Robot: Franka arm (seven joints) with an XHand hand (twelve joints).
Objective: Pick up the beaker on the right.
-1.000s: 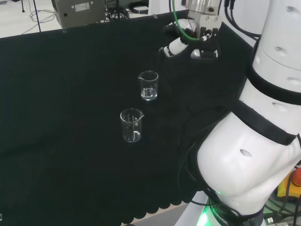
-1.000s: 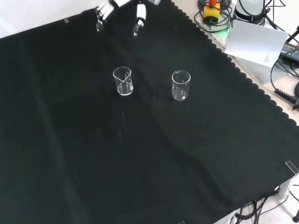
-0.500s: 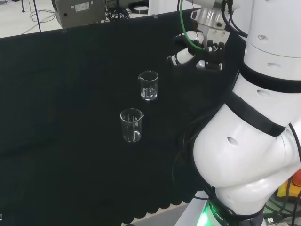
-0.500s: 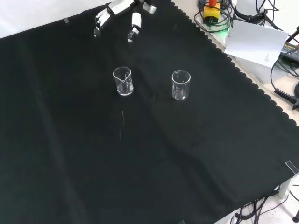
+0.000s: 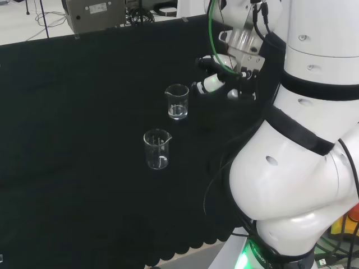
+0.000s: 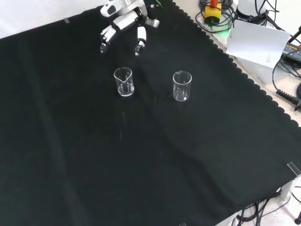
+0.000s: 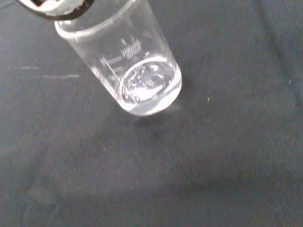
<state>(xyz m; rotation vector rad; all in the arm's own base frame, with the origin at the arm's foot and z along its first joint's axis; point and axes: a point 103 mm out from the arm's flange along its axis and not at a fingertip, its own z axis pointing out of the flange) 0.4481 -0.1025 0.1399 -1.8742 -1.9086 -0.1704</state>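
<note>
Two clear glass beakers stand upright on the black cloth [image 6: 70,155], each with its long axis vertical and its mouth up. In the head view, the farther beaker [image 5: 177,102] [image 6: 123,81] [image 7: 124,68] stands just to the left of the hand [image 5: 224,78] [image 6: 123,23]; the nearer beaker [image 5: 156,148] [image 6: 182,85] is well apart from the hand. In the front view the pouring lip of the farther beaker points toward the bottom, slightly right. The farther beaker holds a shallow layer of clear liquid; inside the nearer one no liquid is plainly visible, only the bright glass bottom shows. The hand hovers above the cloth, near the farther beaker and not touching it, with fingers [image 6: 140,40] spread apart and slightly bent, holding nothing.
</note>
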